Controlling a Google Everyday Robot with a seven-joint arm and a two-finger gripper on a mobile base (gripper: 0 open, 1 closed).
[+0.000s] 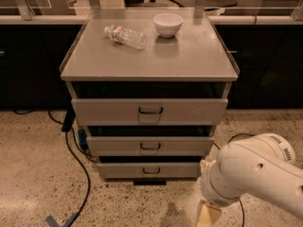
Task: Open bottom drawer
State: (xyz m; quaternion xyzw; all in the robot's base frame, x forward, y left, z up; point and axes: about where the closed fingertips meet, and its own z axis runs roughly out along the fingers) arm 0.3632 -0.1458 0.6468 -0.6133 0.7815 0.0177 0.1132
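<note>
Down in the near right corner, the robot's white arm [258, 174] crowds the view. The gripper [208, 215] hangs at the very bottom edge, close to the floor. My read is that it's low because the target is the lowest one. Released or clenched? Cannot tell from here. Just left of it and a touch farther sits the bottom drawer [118, 170], not pulled out as far as I can judge, with its dark handle [151, 170] facing us and nothing on it. Counting up, that's three drawers and three handles, one apiece: the middle drawer [113, 146], then the top drawer [104, 111], the widest. One black cable [85, 174] trails across the floor on the left. Farthest back, the desk [189, 60] carries one plastic bottle [125, 36] lying on its side and one white bowl [167, 24] standing upright.
</note>
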